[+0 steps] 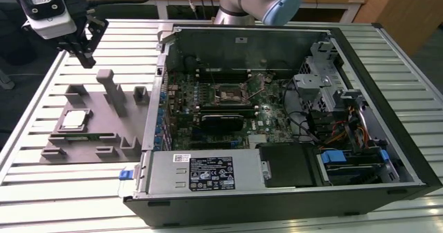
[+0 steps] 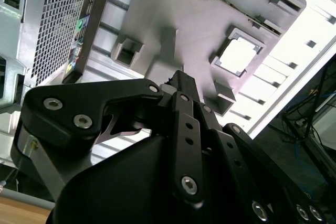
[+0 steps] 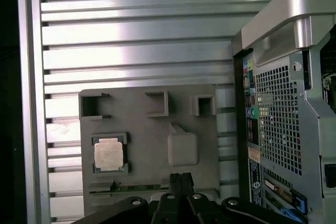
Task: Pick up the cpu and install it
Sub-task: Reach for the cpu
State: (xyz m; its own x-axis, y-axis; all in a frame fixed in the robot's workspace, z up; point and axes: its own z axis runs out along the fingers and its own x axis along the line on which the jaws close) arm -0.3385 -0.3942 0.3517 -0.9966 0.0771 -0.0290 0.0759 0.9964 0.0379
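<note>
Ribbed aluminium slats make up the counter [image 1: 69, 191] spread under me, and I hang well above it. My claw [image 1: 88, 63] is clenched, its two black fingers pressed together with nothing between them.

Almost directly beneath the tips, in the first wrist view, sits the square top of a tall grey plastic post [image 3: 182, 148]. It rises from the flat grey plastic fixture plate [image 3: 147, 124] that lies on the slats.

The small flat square cpu with the pale silver metal top and thin tan-green rim [image 3: 108, 156] lies lower than me and off to one side. It rests face up in a shallow framed pocket of that plate, on the far side of the post from the open black and silver computer case [image 1: 242, 212]. I judge the whole gap to be down and sideways, away from the case. The chip is near enough square that it has no real long axis, and its edges run in line with the plate's edges and the counter's slats.

Beyond the post on my other side, inside the case, the square metal-framed socket [image 1: 229, 94] on the green board stands uncovered.
</note>
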